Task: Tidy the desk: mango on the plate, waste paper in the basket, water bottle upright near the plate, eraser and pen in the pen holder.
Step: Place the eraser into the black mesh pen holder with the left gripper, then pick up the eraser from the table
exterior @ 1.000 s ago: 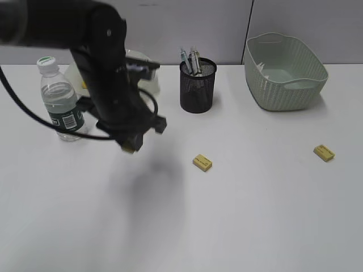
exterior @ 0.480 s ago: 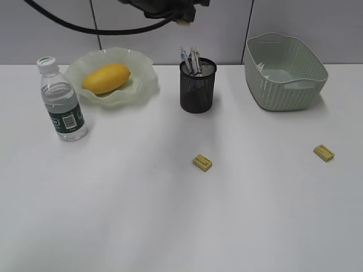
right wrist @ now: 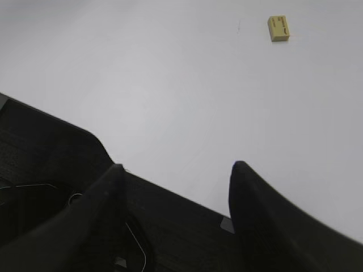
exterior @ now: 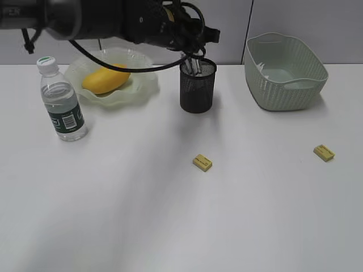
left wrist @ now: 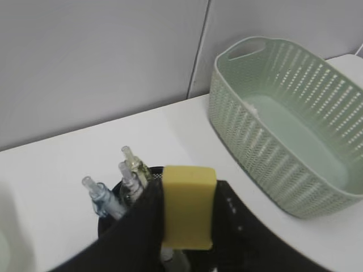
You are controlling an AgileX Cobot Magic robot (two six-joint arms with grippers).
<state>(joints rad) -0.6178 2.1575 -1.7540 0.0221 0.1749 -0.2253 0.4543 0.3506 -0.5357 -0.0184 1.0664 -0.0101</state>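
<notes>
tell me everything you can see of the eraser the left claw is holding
The eraser is a plain yellow rectangular block with a matte, rubbery look. It is pinched upright between the black fingers of the left claw, its top edge standing clear above them. It hangs just above the black mesh pen holder, beside the pens' ends.

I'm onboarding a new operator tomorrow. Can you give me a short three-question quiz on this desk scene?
1. True or false: the mango lies on the plate.
2. How many erasers lie loose on the desk?
3. What does the left end effector hold, and above what? A) a pen, above the basket; B) a yellow eraser, above the pen holder; C) nothing.

Key: 1 true. 2 two, one near the middle, one at the right. 3 B.
</notes>
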